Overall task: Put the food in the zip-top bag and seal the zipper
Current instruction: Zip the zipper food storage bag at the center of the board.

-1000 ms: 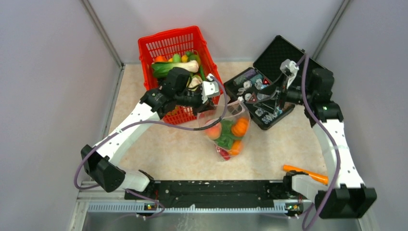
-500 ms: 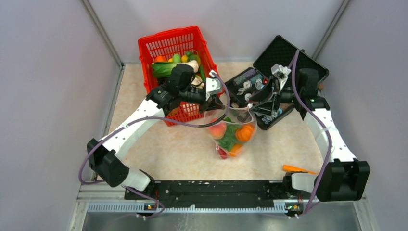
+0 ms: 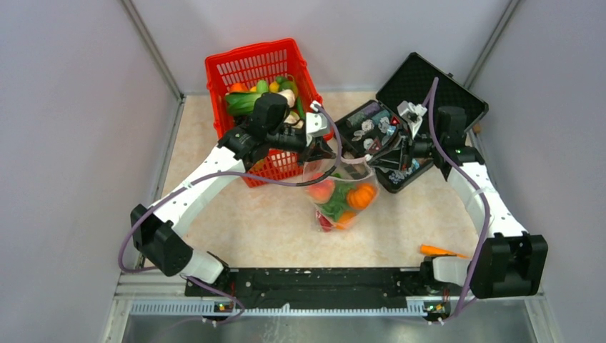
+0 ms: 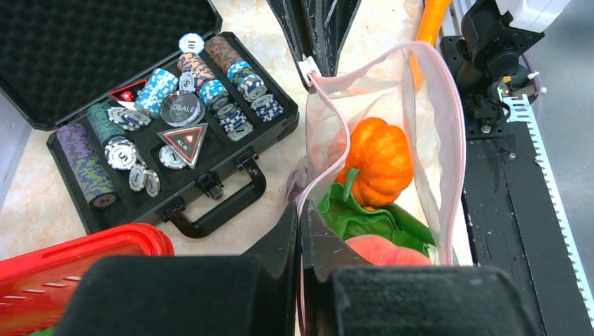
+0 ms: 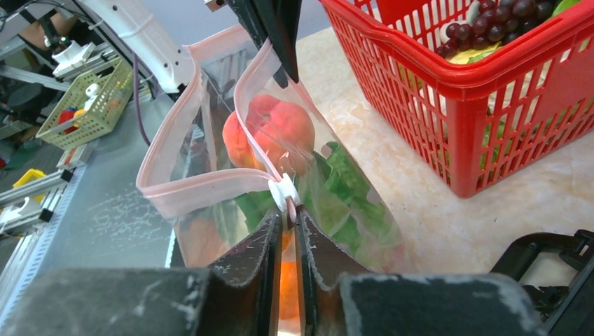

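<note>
The clear zip-top bag [image 3: 341, 196] hangs stretched between both grippers, its mouth open. Inside lie a small pumpkin [image 4: 379, 157], green lettuce [image 4: 356, 218] and a peach-red ball [image 5: 271, 126]. My left gripper [image 4: 301, 213] is shut on the bag's left mouth corner. At the other end, my right gripper [image 5: 286, 213] is shut on the bag's edge just below the white slider [image 5: 283, 192] of the pink zipper [image 5: 203, 185]. In the top view the left gripper [image 3: 319, 152] and right gripper [image 3: 366, 157] face each other across the bag.
A red basket [image 3: 236, 66] with more toy food stands behind the left arm. Right of the bag lies an open black case [image 4: 210, 189] of poker chips. An orange item [image 3: 439, 251] lies by the right arm's base.
My right gripper has moved left to the bag's right mouth end and shut on it. The left gripper kept its hold and shifted slightly right, so the bag now hangs between the two.
</note>
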{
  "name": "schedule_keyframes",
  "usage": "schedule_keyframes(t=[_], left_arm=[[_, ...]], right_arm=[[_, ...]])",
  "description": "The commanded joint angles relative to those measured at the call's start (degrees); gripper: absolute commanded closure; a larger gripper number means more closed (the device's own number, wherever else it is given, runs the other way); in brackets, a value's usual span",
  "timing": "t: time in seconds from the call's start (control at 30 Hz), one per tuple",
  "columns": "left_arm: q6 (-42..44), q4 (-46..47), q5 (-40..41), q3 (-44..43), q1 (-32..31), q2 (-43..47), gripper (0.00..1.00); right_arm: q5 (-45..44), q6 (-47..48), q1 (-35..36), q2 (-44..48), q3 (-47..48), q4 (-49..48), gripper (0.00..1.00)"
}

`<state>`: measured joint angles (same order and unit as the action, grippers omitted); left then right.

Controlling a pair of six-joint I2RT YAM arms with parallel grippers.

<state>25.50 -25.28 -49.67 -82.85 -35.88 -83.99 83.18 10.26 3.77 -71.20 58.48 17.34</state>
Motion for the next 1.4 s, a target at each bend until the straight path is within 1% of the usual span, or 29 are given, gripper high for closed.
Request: schedule_keyframes(t=[0.0,0.07,0.2,0.27,0.3,0.33,0.4,0.43,0.5,0.53,0.57,0.73,0.87,0.93,1.0,1.07,1.2,1.33,1.37], left_arm=[[-0.10,4.80,-1.30,-1.42,0.13,1.43,1.00],[-0.10,4.88,-0.83,-1.15,0.17,1.69,1.00],[-0.40,5.63,0.17,-0.33,0.12,2.02,1.00],[-1.76,6.97,1.78,0.45,0.15,2.43,1.00],[-2.21,7.60,2.72,0.80,0.14,2.69,0.94],[-3.18,7.93,3.71,0.86,0.12,2.95,0.73],[-4.83,7.23,5.66,-0.14,0.11,3.32,0.28],[-5.39,6.65,6.14,-0.96,0.12,3.50,0.17],[-6.19,5.42,6.15,-2.61,0.23,4.13,0.12],[-6.65,5.11,5.82,-3.27,0.31,4.62,0.05],[-6.98,4.86,5.25,-3.96,0.30,5.09,0.02],[-9.61,2.63,1.29,-7.10,0.28,5.87,0.01],[-15.69,4.46,1.50,-9.12,-1.09,4.98,0.01],[-16.45,5.20,5.07,-9.15,-4.56,4.52,0.01],[-12.54,3.28,12.63,-9.48,-9.24,3.92,0.01],[-12.32,3.21,17.52,-9.63,-12.11,3.13,0.01],[-17.89,8.31,20.59,-6.61,-13.12,2.52,0.01],[-21.07,9.40,22.51,-5.33,-14.85,2.21,0.01],[-22.31,9.45,24.11,-5.08,-15.10,1.86,0.01]], right_arm=[[-1.59,-1.16,0.52,2.83,0.11,-4.18,0.92],[-3.11,-2.79,0.52,3.82,0.13,-5.55,0.99],[-5.33,-12.67,0.52,6.38,-1.72,-14.78,1.00],[-6.63,-14.58,0.47,7.51,-2.22,-16.55,1.00],[-8.22,-14.84,0.45,8.12,-2.23,-15.88,1.00],[-9.76,-14.83,0.45,8.62,-2.12,-15.25,1.00],[-13.82,-14.92,0.51,9.44,-1.69,-13.21,1.00],[-15.74,-15.05,0.49,9.66,-1.37,-12.07,1.00],[-18.82,-15.75,0.51,10.25,-0.93,-10.79,1.00],[-20.58,-16.82,0.51,10.60,-0.81,-10.41,1.00],[-22.26,-17.55,0.47,11.09,-0.62,-9.79,1.00],[-23.93,-20.08,0.51,15.87,-0.83,-8.98,1.00],[-24.24,-19.94,0.48,19.79,0.79,-5.36,1.00],[-24.80,-20.31,0.52,20.96,1.45,-4.25,1.00],[-25.01,-20.30,0.47,21.75,1.82,-3.19,1.00],[-25.75,-20.43,0.47,22.51,1.75,-2.71,1.00],[-25.90,-20.79,0.45,23.10,1.88,-2.03,1.00],[-27.39,-20.93,0.58,23.16,2.02,-1.23,1.00],[-27.51,-20.82,0.54,23.19,2.08,-1.04,1.00]])
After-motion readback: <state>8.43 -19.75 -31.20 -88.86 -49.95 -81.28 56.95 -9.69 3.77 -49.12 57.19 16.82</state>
